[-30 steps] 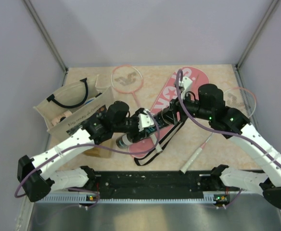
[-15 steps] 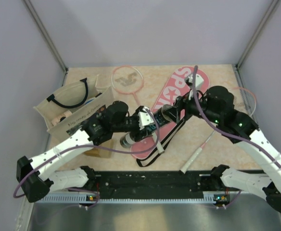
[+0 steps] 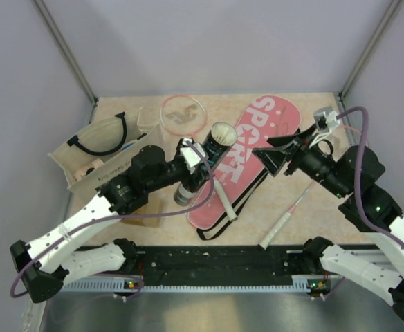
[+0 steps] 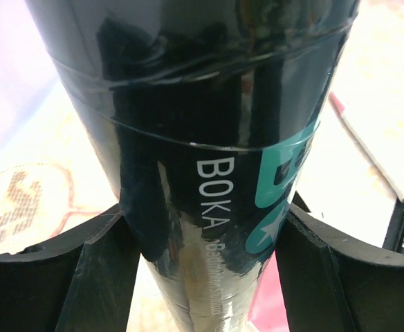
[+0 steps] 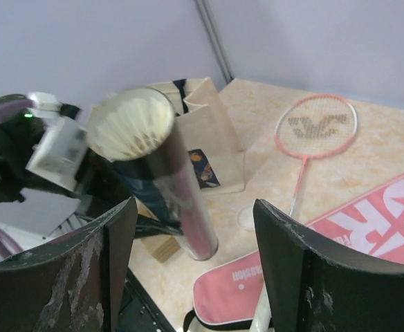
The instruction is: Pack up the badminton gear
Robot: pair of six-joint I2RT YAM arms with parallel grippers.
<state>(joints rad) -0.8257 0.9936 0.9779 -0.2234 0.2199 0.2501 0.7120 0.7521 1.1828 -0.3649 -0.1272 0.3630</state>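
My left gripper (image 3: 194, 171) is shut on the black tube (image 3: 203, 166), which is tilted with its base off the table. In the left wrist view the tube (image 4: 209, 138) fills the gap between both fingers (image 4: 50, 277). The white shuttlecock (image 3: 221, 134) sits in the tube's open top, its feathers (image 5: 129, 124) filling the mouth. To the right of the tube my right gripper (image 3: 270, 155) hangs open and empty. The pink cover (image 3: 247, 155) lies flat mid-table. One racket (image 3: 183, 114) lies at the back; the second racket's shaft (image 3: 285, 220) lies under my right arm.
The beige tote bag (image 3: 105, 155) stands at the left, also seen behind the tube (image 5: 205, 131). A brown cardboard box (image 3: 143, 216) lies under my left arm. A small round white disc (image 5: 247, 218) rests on the table by the tube's base.
My right gripper opened at the tube's mouth and drew back to the right. My left gripper swung the tube from nearly lying to tilted upright, shuttlecock inside.
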